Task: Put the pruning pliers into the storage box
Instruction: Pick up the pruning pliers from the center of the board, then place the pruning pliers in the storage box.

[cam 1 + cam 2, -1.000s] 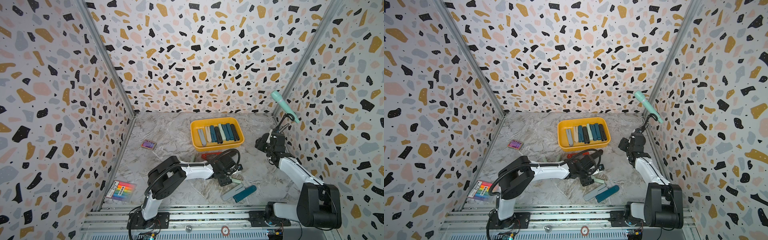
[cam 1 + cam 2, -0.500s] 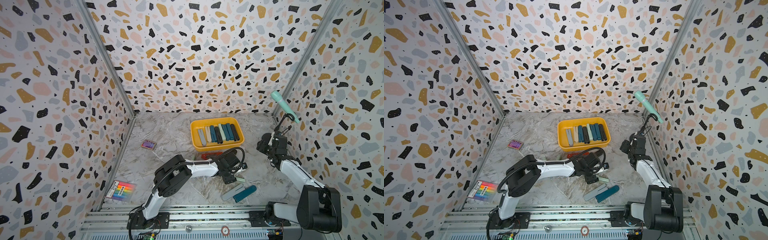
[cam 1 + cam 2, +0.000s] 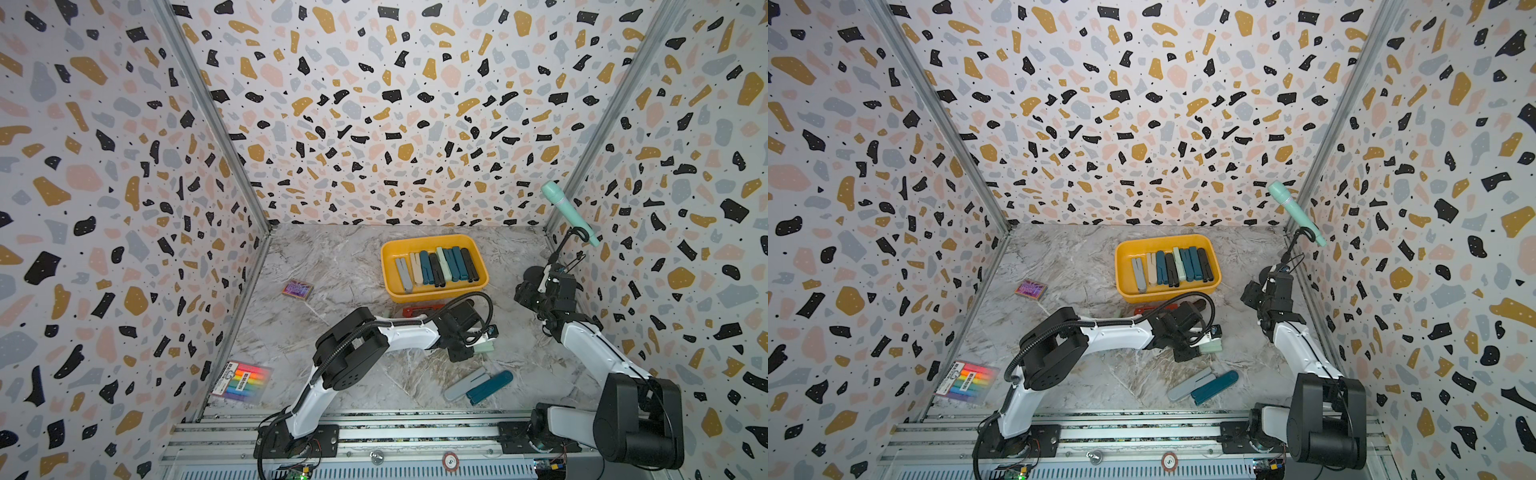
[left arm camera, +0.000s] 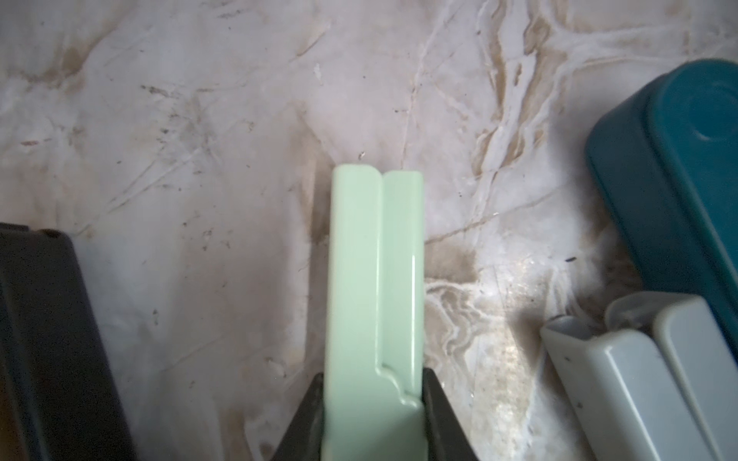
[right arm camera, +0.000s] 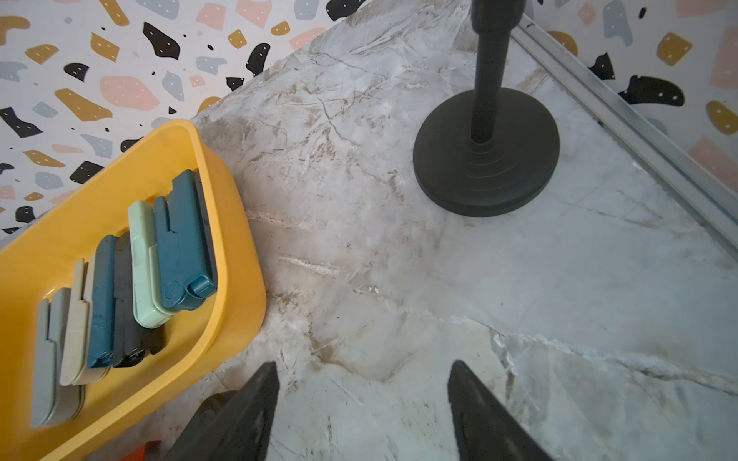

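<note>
Mint pliers (image 4: 375,259) are seen clamped in the left gripper (image 4: 373,395) low at the table (image 4: 179,159), long axis running straight out past the jaws; the yellow box (image 3: 432,296) is found just beyond, toward the back wall, while the right gripper (image 5: 361,403) is held apart, empty.

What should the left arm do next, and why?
Probably lift straight up. The left gripper is closed on the mint pliers low at the table, and the storage box, farther back, has raised walls to clear.
</note>
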